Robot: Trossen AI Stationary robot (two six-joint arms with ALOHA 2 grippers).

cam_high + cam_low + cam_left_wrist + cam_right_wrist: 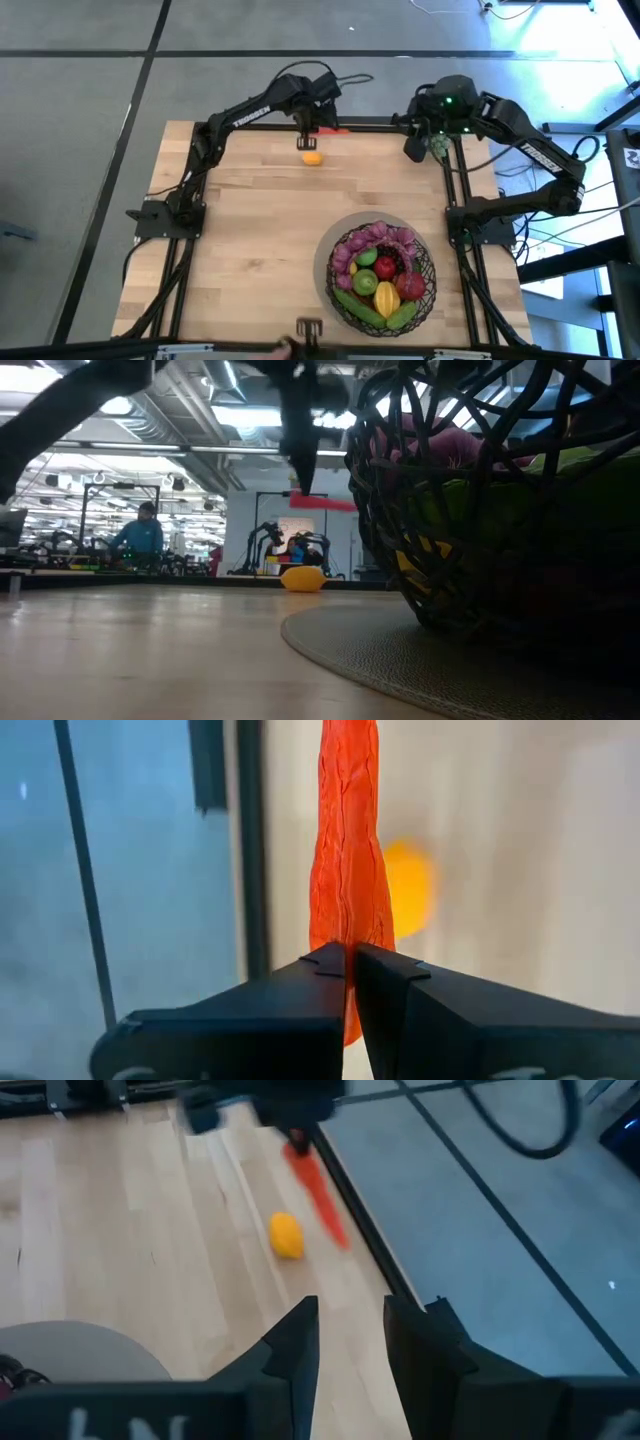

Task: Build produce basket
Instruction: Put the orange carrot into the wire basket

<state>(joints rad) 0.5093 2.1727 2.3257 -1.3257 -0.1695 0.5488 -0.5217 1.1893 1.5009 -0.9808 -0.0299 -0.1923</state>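
Note:
The basket [385, 275], a dark wire bowl, stands on a round grey mat [335, 245] at the table's near right. It holds produce: purple grapes, a red apple, lemons and green pieces. A yellow lemon [312, 157] lies on the wood near the far edge. Just beyond it my left gripper [308, 128] hangs above the table, shut on a red chili [332, 130]. My right gripper [414, 150] is raised at the far right, open, with nothing between its fingers [300, 1340]. My left gripper pinches the red chili near one end [348, 935] between its two fingertips. The fingers come from above, pointing steeply down. The chili [325, 502] sticks out sideways from the fingertips, about level and clear of the table, beyond the lemon [302, 579].
Black frame rails [455, 190] run along the table's edges and carry the arm bases. Bare wood [240, 260] covers the table's left half and middle. In the room behind, a person [140, 535] sits far off.

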